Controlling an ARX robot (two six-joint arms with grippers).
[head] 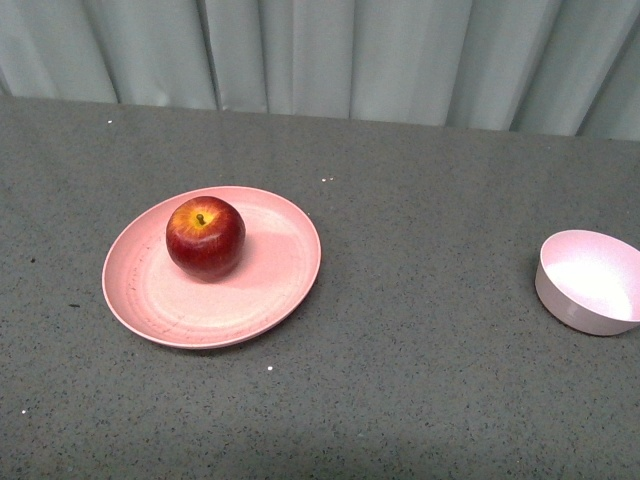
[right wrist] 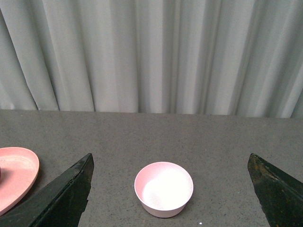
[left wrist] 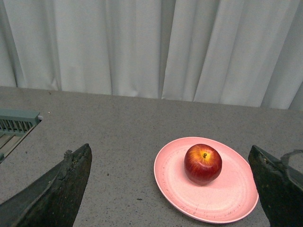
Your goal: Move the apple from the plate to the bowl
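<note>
A glossy dark-red apple [head: 205, 237] with a yellow patch round its stem sits upright on the wide salmon-pink plate [head: 270, 290]. The small pale pink bowl [head: 590, 281] stands empty at the table's right edge of the front view, well apart from the plate. Neither arm shows in the front view. My left gripper [left wrist: 170, 158] is open, high and back from the apple [left wrist: 202, 163] and plate [left wrist: 222, 198]. My right gripper [right wrist: 170, 163] is open, with the bowl [right wrist: 164, 188] ahead between its fingertips and the plate's edge [right wrist: 16, 177] at the side.
A grey speckled table [head: 420, 380] runs back to a pale pleated curtain [head: 320, 50]. In the left wrist view a grey slatted tray edge [left wrist: 14, 124] lies at the table's side. A few white specks dot the table.
</note>
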